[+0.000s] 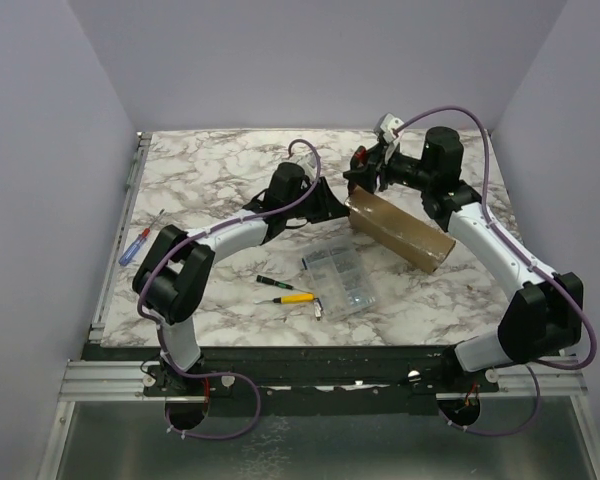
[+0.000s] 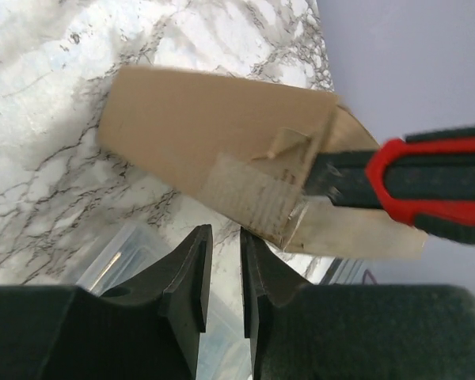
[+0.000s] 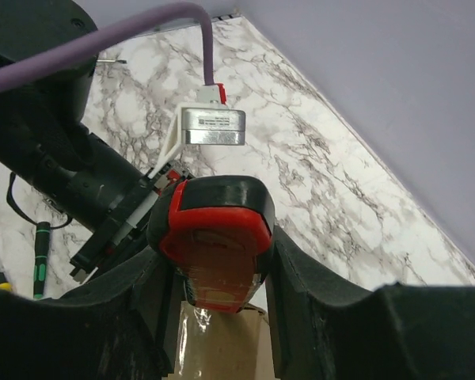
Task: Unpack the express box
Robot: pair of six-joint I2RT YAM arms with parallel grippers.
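Note:
The express box (image 1: 400,232) is a brown cardboard mailer lying at an angle right of centre, with clear tape (image 2: 253,194) across its near end. My right gripper (image 1: 365,172) is shut on a red and black utility knife (image 3: 214,237). The knife is held at the box's far left end, its tip against the taped flap (image 2: 427,182). The box top shows under the knife in the right wrist view (image 3: 229,348). My left gripper (image 2: 226,237) hovers just before the same end (image 1: 325,205). It is empty and closed to a narrow gap.
A clear plastic compartment case (image 1: 342,280) lies in front of the box and shows under my left fingers (image 2: 119,253). A yellow-handled screwdriver (image 1: 285,297) and a green one (image 1: 270,282) lie left of it. A blue and red tool (image 1: 133,245) lies near the left edge.

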